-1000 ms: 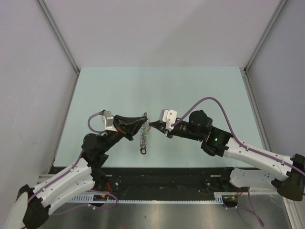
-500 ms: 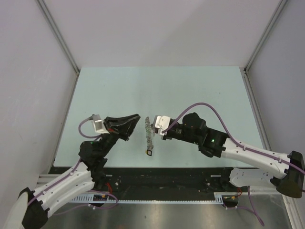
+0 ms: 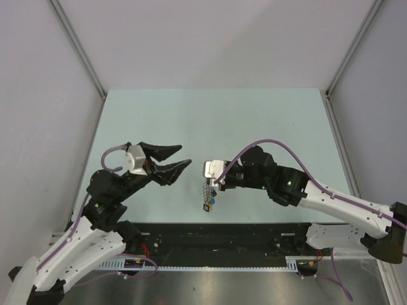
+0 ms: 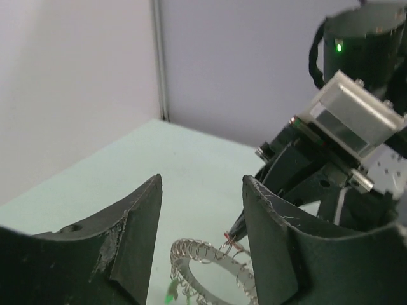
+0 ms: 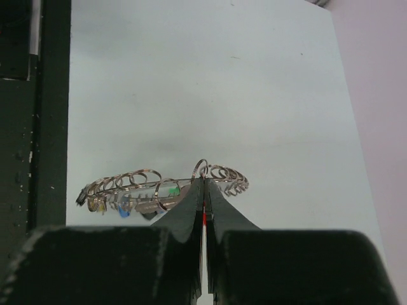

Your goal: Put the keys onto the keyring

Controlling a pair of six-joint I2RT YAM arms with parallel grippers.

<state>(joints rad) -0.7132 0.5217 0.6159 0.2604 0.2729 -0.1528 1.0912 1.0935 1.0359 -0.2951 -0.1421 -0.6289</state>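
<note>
Now the left gripper (image 3: 186, 155) is seen spread wide at centre-left of the overhead view, with nothing held between its jaws. The right gripper (image 3: 205, 183) is clamped tight on the red-tagged key (image 5: 204, 220), of which only a red sliver is shown. The keyring (image 3: 206, 194) is hung at those fingertips, low centre, over the pale green table (image 3: 267, 121).

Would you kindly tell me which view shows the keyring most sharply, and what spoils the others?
Right wrist: the keyring is crisp against a faint shadow; left wrist: it is cropped low between dark fingers of the left end effector; top external: too small for detail.
</note>
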